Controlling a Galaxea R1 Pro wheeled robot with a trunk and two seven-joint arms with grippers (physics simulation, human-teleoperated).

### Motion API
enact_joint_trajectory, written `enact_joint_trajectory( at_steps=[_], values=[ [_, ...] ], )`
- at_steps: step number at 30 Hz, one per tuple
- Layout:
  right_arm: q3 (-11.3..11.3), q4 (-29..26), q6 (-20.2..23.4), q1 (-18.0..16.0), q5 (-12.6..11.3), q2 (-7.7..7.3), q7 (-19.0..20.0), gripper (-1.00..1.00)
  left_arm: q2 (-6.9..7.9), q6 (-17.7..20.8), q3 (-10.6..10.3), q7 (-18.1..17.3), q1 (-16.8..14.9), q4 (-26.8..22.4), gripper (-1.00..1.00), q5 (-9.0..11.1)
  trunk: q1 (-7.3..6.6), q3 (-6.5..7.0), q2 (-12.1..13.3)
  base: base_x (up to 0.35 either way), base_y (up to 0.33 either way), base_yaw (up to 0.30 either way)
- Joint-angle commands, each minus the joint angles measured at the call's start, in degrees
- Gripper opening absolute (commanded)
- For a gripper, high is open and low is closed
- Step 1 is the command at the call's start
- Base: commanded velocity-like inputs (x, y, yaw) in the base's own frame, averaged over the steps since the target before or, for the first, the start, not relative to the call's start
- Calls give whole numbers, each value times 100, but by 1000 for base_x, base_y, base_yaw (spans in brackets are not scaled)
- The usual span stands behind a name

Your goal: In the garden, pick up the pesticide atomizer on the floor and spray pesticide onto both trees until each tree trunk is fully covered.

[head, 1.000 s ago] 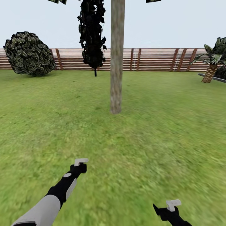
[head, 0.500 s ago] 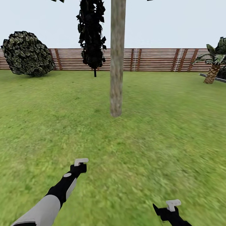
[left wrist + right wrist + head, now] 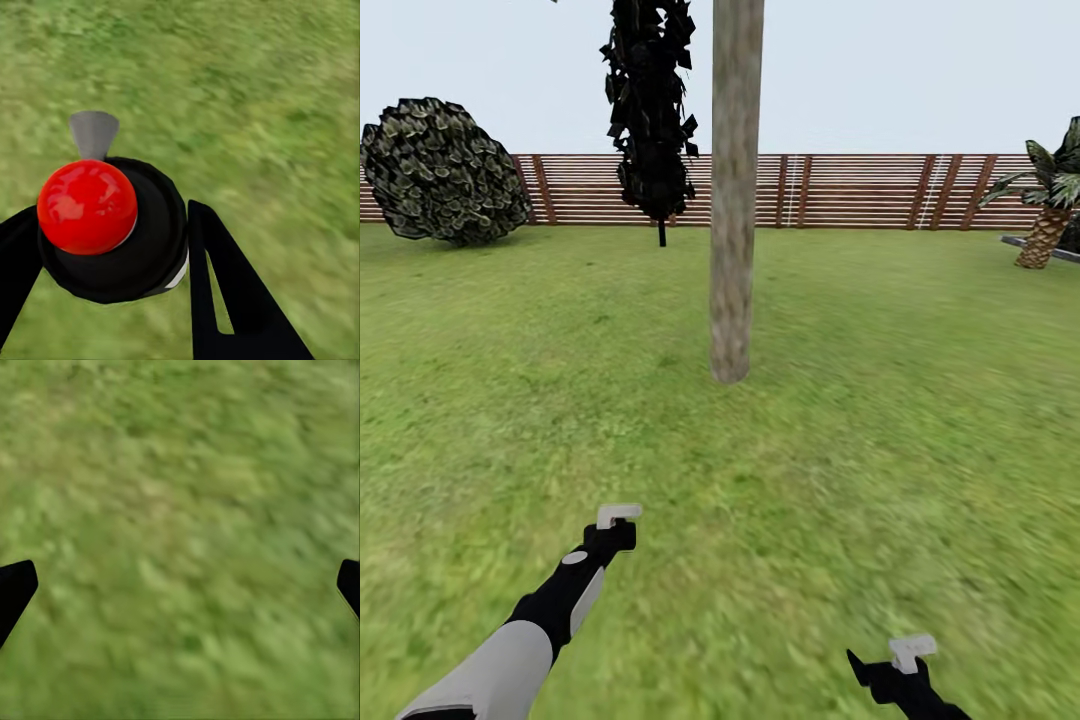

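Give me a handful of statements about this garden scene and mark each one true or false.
1. The left gripper is shut on the pesticide atomizer. True.
2. The right gripper holds a bottle. False: it is open, with grass between its fingers.
3. The tree trunk stands ahead on the lawn. True.
4. A brick wall bounds the garden. False: a slatted wooden fence does.
5. A palm stands at far right. True.

The head view looks forward and down across the lawn [image 3: 840, 420] toward a tree trunk [image 3: 733, 200] and the fence [image 3: 860, 190]. Both wrist views face down, close over that same lawn.
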Motion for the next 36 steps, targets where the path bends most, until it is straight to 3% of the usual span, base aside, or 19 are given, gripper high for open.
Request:
enact_joint_trajectory(
  at_steps=[1,36],
  values=[
    [0,0,0,0,0,0,0,100,0,0,0,4,1,-1,-100,-2,0,0,0,338,0,0],
    [0,0,0,0,0,0,0,100,0,-9,-2,4,-1,-1,-100,-10,0,0,0,338,0,0]
  ],
)
